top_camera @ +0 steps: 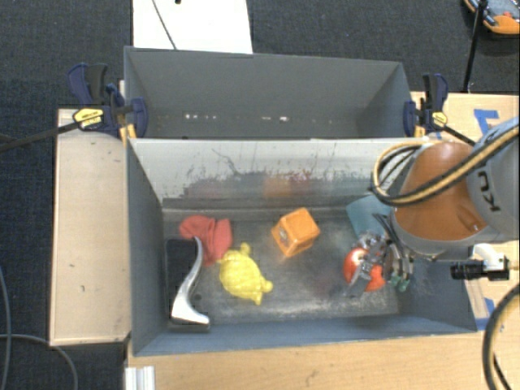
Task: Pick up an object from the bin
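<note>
Small things lie on the floor of the grey bin [268, 96] — the arm is low at its right end.
From the left: a white curved piece [191, 295] against a black block [180, 258], a red cloth [209, 232], a yellow toy [242, 276] just beside it, an orange block [295, 231] near the middle, then a red round thing [357, 266] — perhaps a ball — with the gripper [380, 268] right at it; whether it is open or closed, I cannot tell.
</note>
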